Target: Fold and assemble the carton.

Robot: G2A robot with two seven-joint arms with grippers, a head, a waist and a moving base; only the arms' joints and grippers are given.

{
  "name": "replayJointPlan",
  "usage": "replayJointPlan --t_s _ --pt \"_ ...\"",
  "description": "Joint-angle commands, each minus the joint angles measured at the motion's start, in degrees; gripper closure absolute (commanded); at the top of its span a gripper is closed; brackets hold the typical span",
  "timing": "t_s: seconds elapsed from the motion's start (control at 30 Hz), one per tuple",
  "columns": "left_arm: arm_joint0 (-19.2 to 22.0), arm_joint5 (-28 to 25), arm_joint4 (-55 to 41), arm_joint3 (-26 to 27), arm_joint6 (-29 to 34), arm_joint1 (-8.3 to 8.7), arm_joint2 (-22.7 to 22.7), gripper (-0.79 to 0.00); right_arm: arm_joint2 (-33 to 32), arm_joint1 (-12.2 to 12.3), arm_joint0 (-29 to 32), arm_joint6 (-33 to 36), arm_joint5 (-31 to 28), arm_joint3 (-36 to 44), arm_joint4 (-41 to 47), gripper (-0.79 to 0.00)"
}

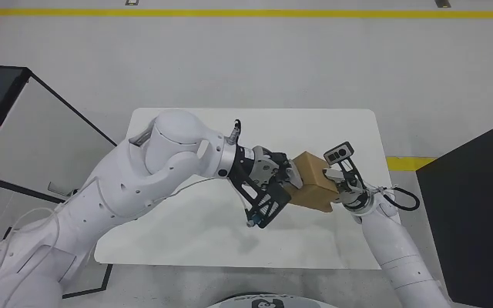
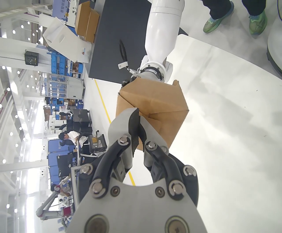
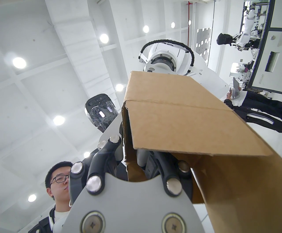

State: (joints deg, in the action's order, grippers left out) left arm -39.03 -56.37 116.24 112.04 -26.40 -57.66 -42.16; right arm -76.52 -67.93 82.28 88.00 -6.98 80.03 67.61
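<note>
A brown cardboard carton [image 1: 312,183] is held above the white table [image 1: 192,138] between both arms, tilted, with one end open. My left gripper [image 1: 286,179] is on its near-left side. In the left wrist view the left gripper [image 2: 137,130] is shut on a flap edge of the carton [image 2: 154,103]. My right gripper [image 1: 337,191] is at the carton's right end. In the right wrist view the right gripper [image 3: 130,152] is shut on the carton [image 3: 176,123] wall at the open end, one finger outside and one inside.
A black frame stand [image 1: 46,100] is off the table's left side. A dark panel [image 1: 462,208] stands to the right. The table's rounded edge [image 2: 220,50] lies beyond the carton, and a person's green shoes [image 2: 217,21] are on the floor past it.
</note>
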Motion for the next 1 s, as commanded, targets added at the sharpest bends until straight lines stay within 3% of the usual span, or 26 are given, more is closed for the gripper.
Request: replayJointPlan --t_s 0.0,0.97 --pt "0.03 -0.31 0.01 0.08 0.1 0.03 0.09 0.0 0.0 0.0 0.0 0.0 0.0 0.0 0.0 0.0" --pt "1.46 0.84 -0.04 -0.81 0.46 -0.65 3.07 0.0 0.0 0.0 0.0 0.0 0.0 0.0 0.0 0.0"
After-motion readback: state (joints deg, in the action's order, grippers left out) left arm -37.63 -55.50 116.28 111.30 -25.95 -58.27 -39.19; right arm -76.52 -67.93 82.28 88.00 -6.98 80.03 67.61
